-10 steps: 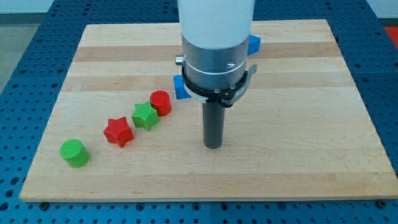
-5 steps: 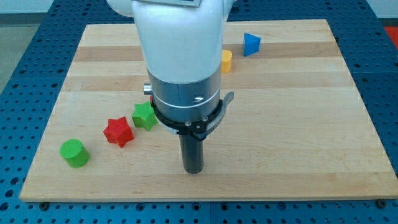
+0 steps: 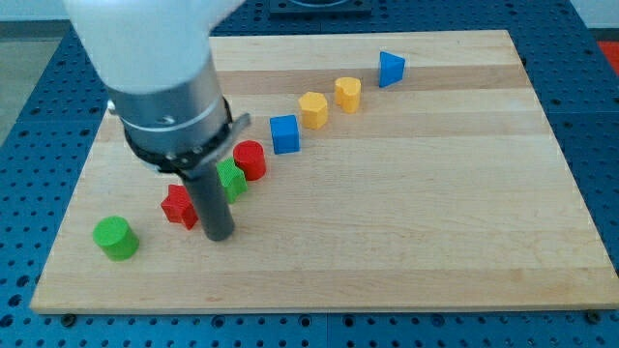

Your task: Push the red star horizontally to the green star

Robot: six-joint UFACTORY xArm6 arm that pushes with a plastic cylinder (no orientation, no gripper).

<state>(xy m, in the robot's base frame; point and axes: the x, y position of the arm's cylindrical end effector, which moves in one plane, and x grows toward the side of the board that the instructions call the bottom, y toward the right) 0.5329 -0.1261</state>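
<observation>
A pale wooden board (image 3: pixel 406 222) made of glued strips lies on a blue table (image 3: pixel 39 116) dotted with rows of small holes. That pegboard surface shows on all sides of the board; only a little more of the room can be seen, at the view's top corners.

The arm (image 3: pixel 160 77) comes down from the view's top left, a wide white sleeve ending in a grey collar with a black ring. From it hangs the dark rod, and my tip (image 3: pixel 219 235) rests on the wood near the board's lower left part. There are no jaws on this arm, only the plain rod, so nothing is clasped or let go.

The red star (image 3: pixel 178 206) lies just to the view's left of the rod, so close that the rod hides its right points; whether they touch I cannot tell. The green star (image 3: pixel 231 180) sits just up and to the right of it, half hidden behind the rod. Close beside that is a red cylinder (image 3: pixel 250 159).

Farther along the same slanting line toward the view's top right stand a blue cube (image 3: pixel 284 133), an orange-yellow block (image 3: pixel 312 109), a yellow block (image 3: pixel 347 93) and a blue block (image 3: pixel 390 69). A green cylinder (image 3: pixel 115 238) sits alone near the board's lower left corner, apart from the red star.
</observation>
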